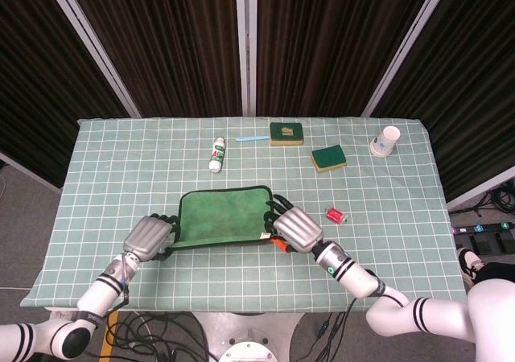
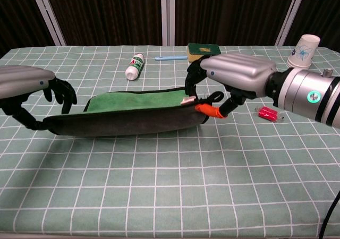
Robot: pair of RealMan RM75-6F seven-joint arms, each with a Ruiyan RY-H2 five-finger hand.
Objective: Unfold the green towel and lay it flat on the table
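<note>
The green towel lies spread in the near middle of the checked table. Its far part rests on the cloth, while its near edge is lifted a little and shows a dark underside. My left hand pinches the near left corner, seen at the left edge of the chest view. My right hand pinches the near right corner, where the orange tip of my thumb shows.
A white bottle and a blue stick lie behind the towel. Two green-topped sponges and a paper cup sit at the back right. A small red packet lies right of my right hand.
</note>
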